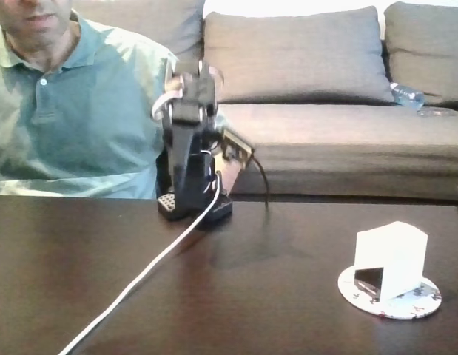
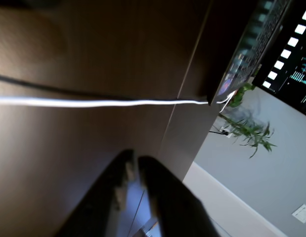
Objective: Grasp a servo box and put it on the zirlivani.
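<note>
The servo box is sitting on the zirlivani at the right of the dark table in the fixed view, its black side facing the camera low at the left, with the speckled rim showing around its base. Going from the left in that view, a person in a green polo shirt is sitting behind the table, and the black arm is standing folded upright beside them, a white cable trailing from its base toward the near edge. A grey sofa is running across the back. In the wrist view, the white cable is stretching across the tabletop to a laptop, and the gripper is rising from the bottom edge with its dark fingers pressed nearly together, pinching nothing. A plant is standing at the right.
</note>
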